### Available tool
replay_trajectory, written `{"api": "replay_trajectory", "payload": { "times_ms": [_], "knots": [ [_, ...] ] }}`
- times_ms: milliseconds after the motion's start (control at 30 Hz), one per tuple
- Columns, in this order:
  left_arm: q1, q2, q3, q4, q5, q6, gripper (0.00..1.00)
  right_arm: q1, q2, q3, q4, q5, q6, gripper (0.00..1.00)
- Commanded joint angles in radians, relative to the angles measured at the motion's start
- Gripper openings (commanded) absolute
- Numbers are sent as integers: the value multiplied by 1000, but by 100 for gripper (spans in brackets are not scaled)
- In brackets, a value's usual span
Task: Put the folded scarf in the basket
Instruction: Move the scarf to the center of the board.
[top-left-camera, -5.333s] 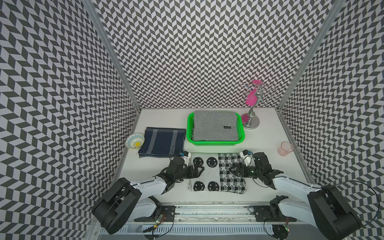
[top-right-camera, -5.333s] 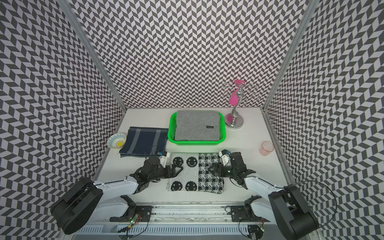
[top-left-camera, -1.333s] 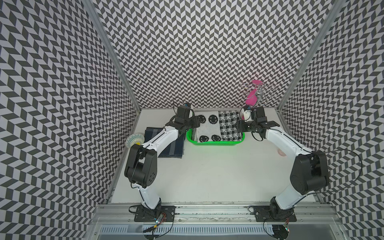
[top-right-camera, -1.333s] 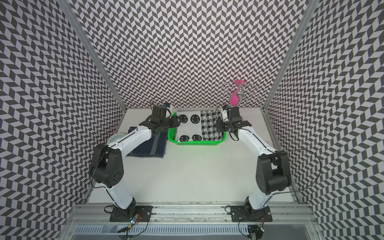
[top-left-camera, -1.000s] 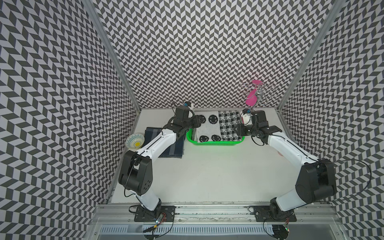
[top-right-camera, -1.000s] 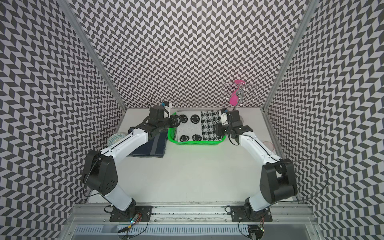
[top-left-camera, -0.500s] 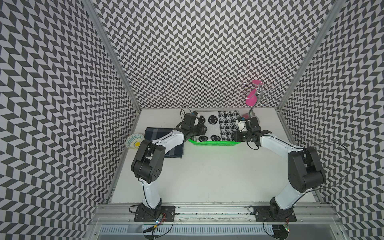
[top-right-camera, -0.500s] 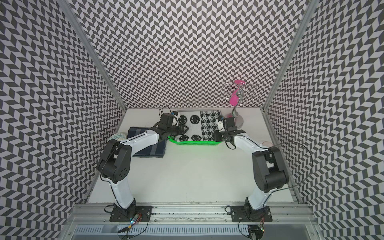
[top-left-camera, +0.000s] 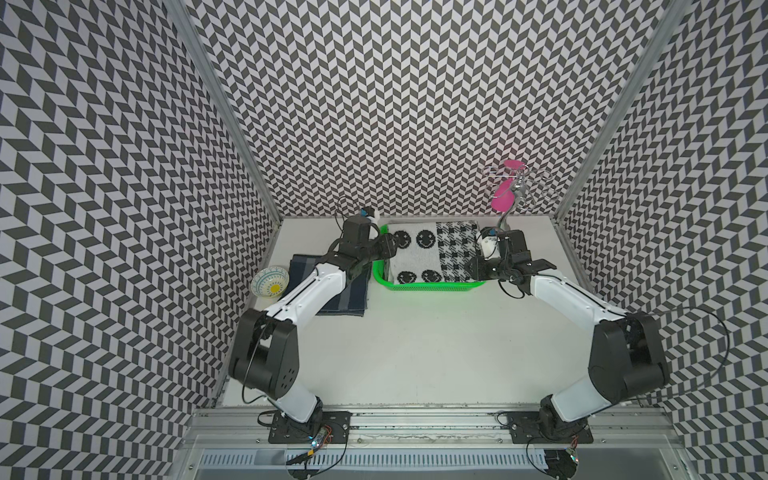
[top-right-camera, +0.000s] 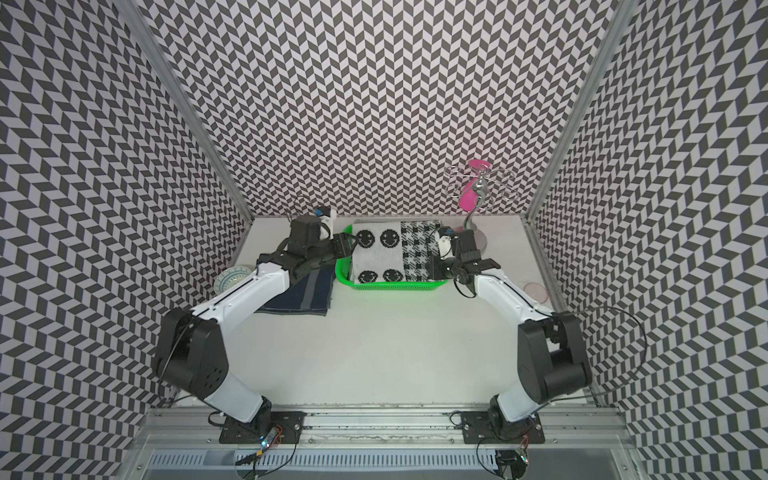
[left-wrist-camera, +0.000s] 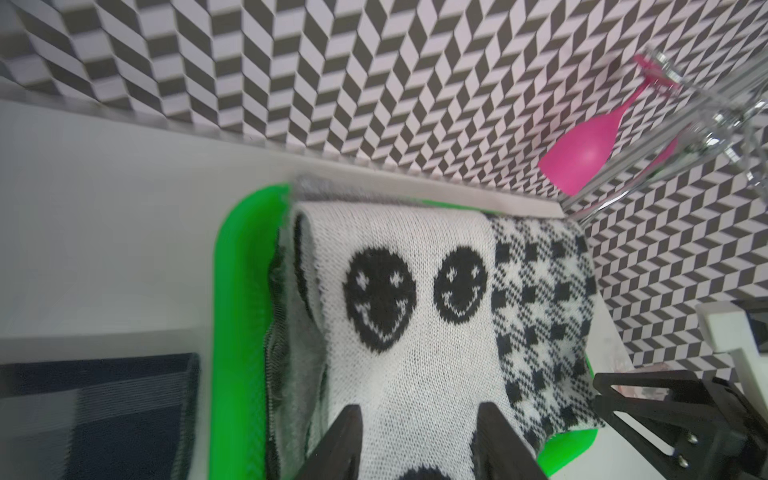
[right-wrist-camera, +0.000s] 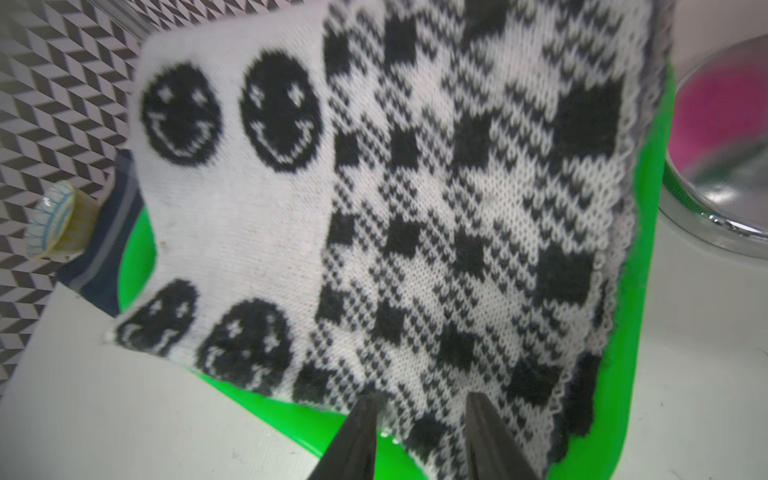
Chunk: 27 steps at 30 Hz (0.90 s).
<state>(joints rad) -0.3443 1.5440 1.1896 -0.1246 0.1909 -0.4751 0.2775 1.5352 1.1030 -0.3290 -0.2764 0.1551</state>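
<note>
The folded scarf (top-left-camera: 432, 253), white knit with black smiley faces and a checked half, lies in the green basket (top-left-camera: 436, 286) at the back of the table, on top of a grey folded cloth (left-wrist-camera: 291, 374). In both top views it fills the basket (top-right-camera: 390, 286). My left gripper (left-wrist-camera: 419, 409) is at the scarf's left end (top-left-camera: 388, 249), jaws apart over flat fabric. At the checked right edge my right gripper (right-wrist-camera: 420, 397) stands with its jaws apart too (top-left-camera: 473, 266). Neither one pinches the knit.
A navy striped folded cloth (top-left-camera: 332, 286) lies left of the basket, partly under my left arm, with a small patterned bowl (top-left-camera: 270, 281) beside it. A chrome glass stand with a pink glass (top-left-camera: 505, 199) rises behind the right gripper. A pink cup (top-right-camera: 534, 291) stands near the right wall.
The scarf went from the table's front into the basket. In the last second both grippers dipped at the basket's ends, and their jaws now stand a little wider.
</note>
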Motion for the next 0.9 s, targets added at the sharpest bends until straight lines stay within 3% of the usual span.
{"api": "replay_trajectory", "payload": {
  "times_ms": [0, 167, 333, 433, 767, 867],
  "knots": [
    [61, -89, -124, -7, -77, -26, 50, 15, -86, -7, 4, -34, 14, 41],
    [110, -196, -332, 81, -115, -76, 52, 24, -175, -48, -6, -61, 21, 42],
    [126, -99, -415, 127, -107, -90, 52, 24, -247, -104, 2, -87, 29, 43],
    [120, -54, -432, 150, -130, -100, 47, 23, -276, -124, 2, -100, 32, 43],
    [108, 60, -441, 143, -180, -95, 51, 25, -337, -184, 22, -115, 48, 43],
    [110, 85, -466, 162, -145, -96, 50, 25, -342, -190, 21, -116, 48, 43]
  ]
}}
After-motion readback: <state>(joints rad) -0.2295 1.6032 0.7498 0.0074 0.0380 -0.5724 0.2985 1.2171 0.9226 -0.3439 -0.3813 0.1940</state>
